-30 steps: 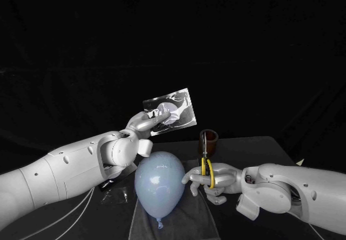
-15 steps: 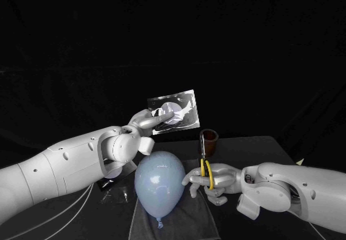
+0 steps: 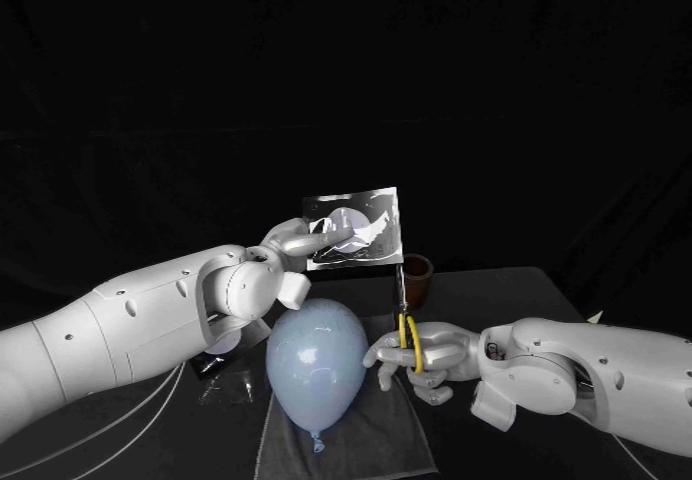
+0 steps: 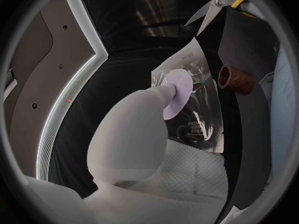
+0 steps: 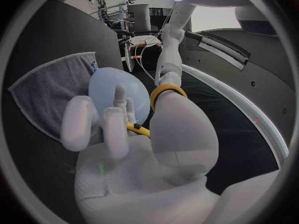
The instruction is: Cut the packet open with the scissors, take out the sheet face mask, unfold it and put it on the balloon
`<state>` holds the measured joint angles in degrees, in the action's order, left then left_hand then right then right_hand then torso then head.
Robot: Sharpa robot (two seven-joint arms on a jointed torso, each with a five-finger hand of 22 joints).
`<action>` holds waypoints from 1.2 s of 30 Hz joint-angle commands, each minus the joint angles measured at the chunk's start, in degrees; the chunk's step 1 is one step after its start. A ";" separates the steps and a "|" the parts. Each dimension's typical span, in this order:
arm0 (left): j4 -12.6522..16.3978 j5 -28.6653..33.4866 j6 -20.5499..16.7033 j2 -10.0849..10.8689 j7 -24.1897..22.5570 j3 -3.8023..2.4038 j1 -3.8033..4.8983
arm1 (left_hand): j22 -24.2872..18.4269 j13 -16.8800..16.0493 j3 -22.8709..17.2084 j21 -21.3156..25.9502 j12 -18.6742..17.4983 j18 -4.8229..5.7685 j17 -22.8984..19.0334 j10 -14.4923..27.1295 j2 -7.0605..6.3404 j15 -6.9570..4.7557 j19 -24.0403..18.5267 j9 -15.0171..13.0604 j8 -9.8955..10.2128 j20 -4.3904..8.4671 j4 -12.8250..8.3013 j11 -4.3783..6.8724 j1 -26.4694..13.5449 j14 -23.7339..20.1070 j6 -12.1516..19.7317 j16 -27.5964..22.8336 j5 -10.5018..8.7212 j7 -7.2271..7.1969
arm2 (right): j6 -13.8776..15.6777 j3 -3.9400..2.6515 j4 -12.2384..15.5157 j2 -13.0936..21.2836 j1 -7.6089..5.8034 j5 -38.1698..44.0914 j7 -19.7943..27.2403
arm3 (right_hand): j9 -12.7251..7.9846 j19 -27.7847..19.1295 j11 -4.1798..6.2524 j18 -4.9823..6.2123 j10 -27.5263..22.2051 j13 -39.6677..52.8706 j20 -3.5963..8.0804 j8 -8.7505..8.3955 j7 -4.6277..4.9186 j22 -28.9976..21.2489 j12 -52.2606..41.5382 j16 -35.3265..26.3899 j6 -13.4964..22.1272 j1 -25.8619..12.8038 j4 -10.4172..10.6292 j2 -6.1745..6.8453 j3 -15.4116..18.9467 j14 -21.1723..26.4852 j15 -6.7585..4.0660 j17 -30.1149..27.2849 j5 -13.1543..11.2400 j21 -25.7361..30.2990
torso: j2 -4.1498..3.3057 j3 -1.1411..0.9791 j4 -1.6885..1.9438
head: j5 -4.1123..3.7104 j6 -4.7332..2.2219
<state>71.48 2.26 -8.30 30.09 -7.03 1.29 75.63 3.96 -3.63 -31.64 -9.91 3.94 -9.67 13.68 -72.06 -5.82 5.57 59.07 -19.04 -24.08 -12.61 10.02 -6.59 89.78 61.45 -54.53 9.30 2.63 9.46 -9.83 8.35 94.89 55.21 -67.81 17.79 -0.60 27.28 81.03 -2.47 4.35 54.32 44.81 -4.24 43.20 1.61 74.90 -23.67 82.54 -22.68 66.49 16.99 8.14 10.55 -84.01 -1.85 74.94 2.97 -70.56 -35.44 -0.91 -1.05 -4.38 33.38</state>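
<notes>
My left hand point(image 3: 293, 240) pinches a clear, shiny packet point(image 3: 355, 227) by its left side and holds it upright above the table; the sheet mask shows through it. In the left wrist view the thumb point(image 4: 163, 92) presses on the packet point(image 4: 198, 102). My right hand point(image 3: 420, 358) grips the yellow-handled scissors point(image 3: 413, 340) with the blades pointing up, their tips just below the packet's lower right corner. The scissor blades point(image 4: 209, 12) stand slightly apart. A pale blue balloon point(image 3: 315, 365) lies on a grey cloth point(image 3: 361, 440) between my hands. The right wrist view shows the yellow handle point(image 5: 167, 90) and the balloon point(image 5: 115, 92).
A brown cup point(image 3: 420, 279) stands on the table just behind the scissors. A small dark object point(image 3: 212, 368) and a bit of clear plastic point(image 3: 231, 392) lie left of the balloon, under my left arm.
My left hand has carried the packet a little to the right. My right hand has kept the scissors almost still, the blade tips now beneath the packet's lower right corner.
</notes>
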 commanded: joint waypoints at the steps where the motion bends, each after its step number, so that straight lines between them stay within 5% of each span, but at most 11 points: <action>1: 0.33 -0.89 1.02 -0.08 1.25 -0.09 0.19 | 0.05 -0.02 -0.50 -0.15 -0.29 -0.85 0.09 -0.37 0.40 -0.03 0.06 -1.17 -0.12 0.03 -0.22 0.15 -0.39 0.50 -0.25 -0.25 0.19 0.11 | -1.07 -0.06 -0.08 -0.04 -0.08 0.29 -0.15 | 0.08 -0.07 -0.28 0.01 0.12 -0.07 -0.34 0.25 0.57 3.24 0.33 -0.20 24.26 -0.19 -0.03 -0.14 -0.42 -1.20 0.58 2.31 -0.10 -0.22 | 0.00 -0.07 -0.01 | -0.10 0.13; 36: -0.17 -0.86 0.32 0.10 -0.43 -0.12 0.73 | 0.09 -0.04 -0.93 -0.22 -0.25 -0.85 0.19 -0.52 0.26 -0.06 0.07 -1.25 -0.20 0.04 -0.65 0.15 -0.80 0.64 -0.37 -0.27 0.19 0.16 | -2.48 -0.05 -0.52 0.03 -0.17 0.23 -0.82 | 0.66 0.00 -0.42 -0.06 0.33 -0.93 -0.58 3.33 0.54 3.67 0.57 -0.70 22.90 -0.13 -0.13 -1.21 -0.65 -0.82 0.75 1.43 -0.13 -0.80 | 0.01 0.04 -0.01 | -0.19 -0.14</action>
<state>71.25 1.59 -7.89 30.30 -5.90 1.29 76.14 3.96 -3.62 -31.63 -9.89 3.94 -9.93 13.81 -72.19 -5.61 5.46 59.07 -19.04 -23.87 -12.61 10.01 -6.45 89.54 61.75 -54.51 9.30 2.63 9.43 -10.81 8.34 94.27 55.24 -67.96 17.89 -1.43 27.90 80.83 -2.77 3.94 54.22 43.93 -4.43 46.13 1.72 74.90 -23.45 81.99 -22.19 66.50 16.99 7.52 10.24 -84.01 -1.44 74.95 2.98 -71.16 -35.43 -0.84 -1.02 -4.55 33.29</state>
